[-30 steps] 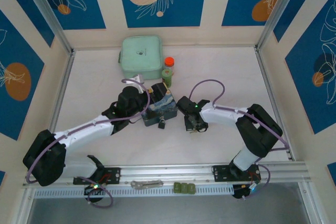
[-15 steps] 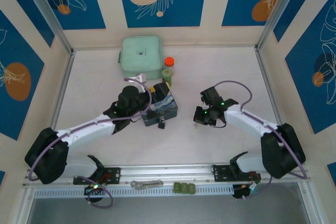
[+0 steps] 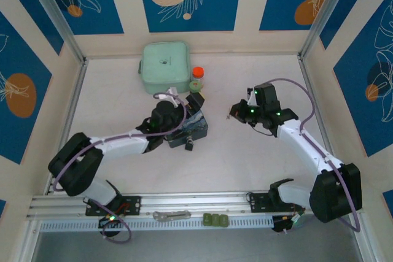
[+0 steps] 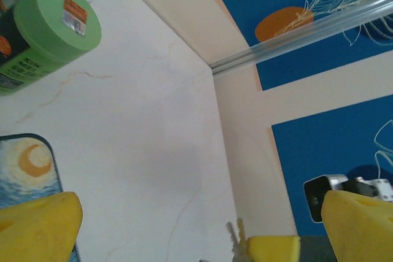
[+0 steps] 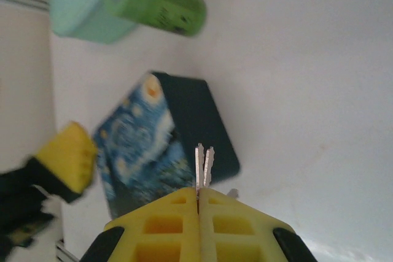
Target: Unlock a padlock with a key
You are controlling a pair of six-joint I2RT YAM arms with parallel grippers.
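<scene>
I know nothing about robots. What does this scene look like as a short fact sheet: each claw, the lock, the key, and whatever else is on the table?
Left gripper: open, empty, at the edge of the blue painted box
Right gripper: shut on the key, off to the right of the box
Padlock: at the box's near side, no gripper on it
Key in lock: not yet
Behind the box: green jar, orange-capped jar, mint case

Overhead looks down; close wrist views share blue box (image 5: 144, 145).
</scene>
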